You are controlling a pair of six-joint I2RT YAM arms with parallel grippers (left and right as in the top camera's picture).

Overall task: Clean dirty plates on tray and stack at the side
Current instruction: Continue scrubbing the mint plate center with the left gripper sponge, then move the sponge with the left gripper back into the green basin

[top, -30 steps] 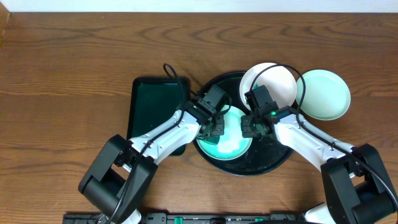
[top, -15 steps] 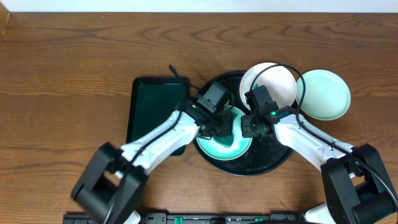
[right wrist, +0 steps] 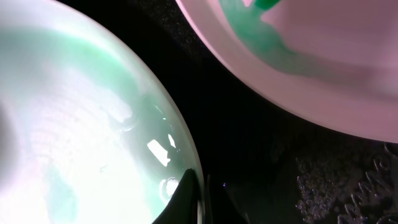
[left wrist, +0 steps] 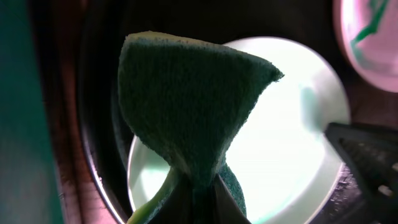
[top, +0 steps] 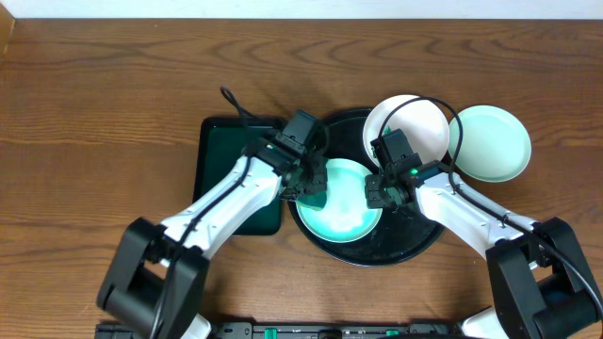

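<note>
Two grips: left gripper (top: pixel 309 185) pinched sponge (left wrist: pixel 186 106) at 9 o'clock of plate (top: pixel 344 209); right gripper (top: pixel 377 196) nipped its 3 o'clock rim; hard scrubbing risked rim slipping free.

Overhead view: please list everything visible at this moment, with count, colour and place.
black tray: one, glossy, table centre.
mint plate: one, pale green, on the black tray.
white plate: one, green-smeared, at the tray's far-right rim.
second mint plate: one, on the table, right.
rectangular tray: one, dark green, left.
sponge: one, dark green, over the mint plate.
table: brown wood.
left gripper: holds the sponge.
right gripper: pinches the mint plate's rim.
</note>
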